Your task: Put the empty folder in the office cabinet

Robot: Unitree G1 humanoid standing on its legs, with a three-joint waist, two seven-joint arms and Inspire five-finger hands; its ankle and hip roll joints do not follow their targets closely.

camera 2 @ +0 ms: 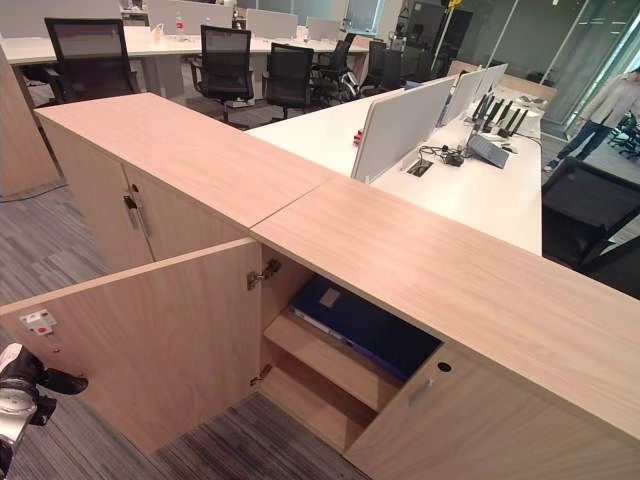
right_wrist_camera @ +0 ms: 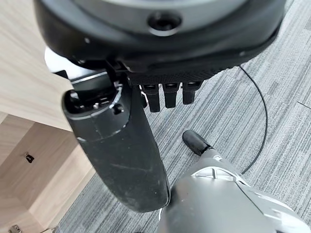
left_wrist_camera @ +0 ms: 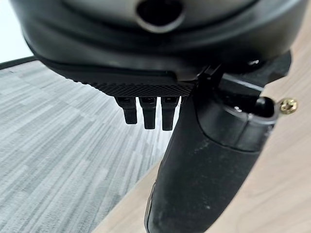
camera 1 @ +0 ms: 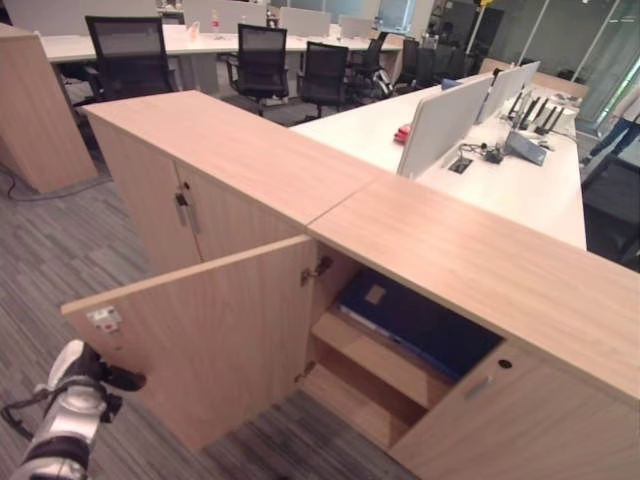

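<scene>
Left hand [camera 1: 95,372], fingers straight and holding nothing, hangs beside the open light-wood cabinet door [camera 1: 210,335]. Right hand [right_wrist_camera: 124,145], fingers likewise relaxed, hangs over the carpet. The dark blue flat folder [camera 1: 415,322] lies on the upper shelf [camera 1: 375,360], long axis along the shelf, up and rightward from the left hand, which looks nearer the door.

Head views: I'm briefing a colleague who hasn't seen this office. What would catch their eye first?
The open cabinet door swings out toward the camera, baring a dark blue folder lying flat on the upper shelf. The left hand shows at the lower left beside the door's outer edge.
</scene>
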